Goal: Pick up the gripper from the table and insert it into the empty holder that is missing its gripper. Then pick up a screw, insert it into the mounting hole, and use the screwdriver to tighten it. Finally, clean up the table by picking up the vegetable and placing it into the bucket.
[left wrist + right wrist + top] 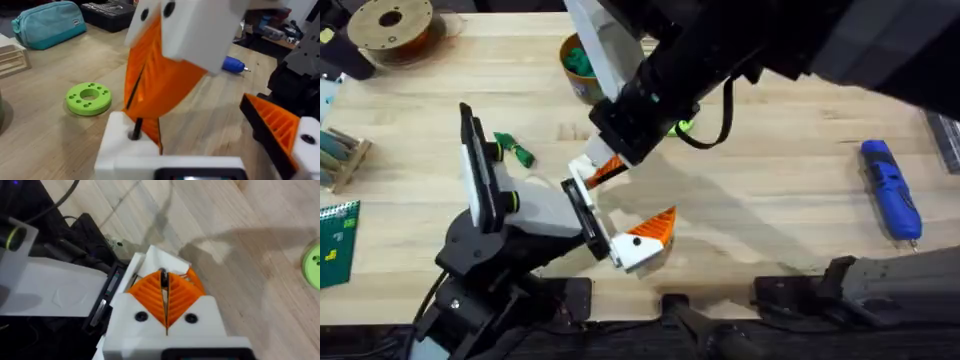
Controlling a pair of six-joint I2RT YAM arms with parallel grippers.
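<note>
My right gripper reaches across the table, its orange pads shut on a thin dark screw. The screw's tip stands at the mounting hole of the white holder on my left gripper's far finger. An orange gripper wedge shows against that holder. The left jaws stand open, with the other orange pad well apart. The blue screwdriver lies at the far right. The dark green vegetable lies left of the grippers. The bucket stands at the back.
A flat green ring disc lies on the wood beyond the grippers. A filament spool, a wooden rack and a green board sit along the left side. A teal pouch lies farther off.
</note>
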